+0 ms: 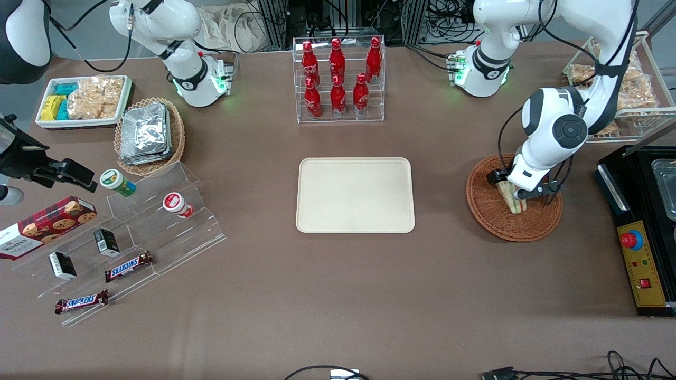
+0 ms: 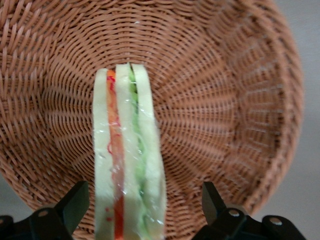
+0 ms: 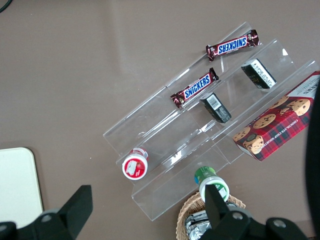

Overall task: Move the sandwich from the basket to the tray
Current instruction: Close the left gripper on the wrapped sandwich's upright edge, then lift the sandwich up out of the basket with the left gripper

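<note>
At the right of the front frame, the pincer (image 1: 523,191) hangs above the basket (image 1: 494,219), fingers (image 2: 75,202) apart over the sandwich (image 2: 127,160), whose long axis runs between them, not yet clamped.

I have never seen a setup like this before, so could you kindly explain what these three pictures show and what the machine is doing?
Two white robot arms stand at a brown table. One picture looks down from the front; the other two come from cameras on the arms' wrists. The working arm's gripper is above the round wicker basket, its two fingers open over the wrapped sandwich, not yet squeezing it. The beige tray in the middle of the table is bare. Also on the table are red bottles in a clear rack, chocolate bars and foil packs.
</note>
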Controlling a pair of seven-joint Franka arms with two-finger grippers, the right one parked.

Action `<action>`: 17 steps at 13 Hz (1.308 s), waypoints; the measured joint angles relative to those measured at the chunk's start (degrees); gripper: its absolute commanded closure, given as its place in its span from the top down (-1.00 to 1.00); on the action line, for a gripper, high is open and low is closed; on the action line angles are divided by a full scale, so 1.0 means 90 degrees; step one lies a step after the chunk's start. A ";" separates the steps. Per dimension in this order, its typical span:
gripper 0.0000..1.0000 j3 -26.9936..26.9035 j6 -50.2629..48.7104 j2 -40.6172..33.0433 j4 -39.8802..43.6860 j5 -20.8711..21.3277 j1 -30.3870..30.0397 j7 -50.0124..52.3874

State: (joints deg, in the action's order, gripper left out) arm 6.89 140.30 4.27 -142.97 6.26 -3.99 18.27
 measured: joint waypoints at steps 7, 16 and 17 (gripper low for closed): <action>-1.00 -0.0007 0.0103 0.0104 0.0001 0.0117 -0.0062 -0.0037; -1.00 -0.0007 -0.0860 -0.0664 0.0277 0.0147 -0.0068 -0.0254; -1.00 -0.0007 -0.1353 -0.0999 0.0450 0.0142 -0.0070 -0.0403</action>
State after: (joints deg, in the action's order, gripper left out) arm 6.82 128.13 -4.71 -138.91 7.53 -4.62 14.65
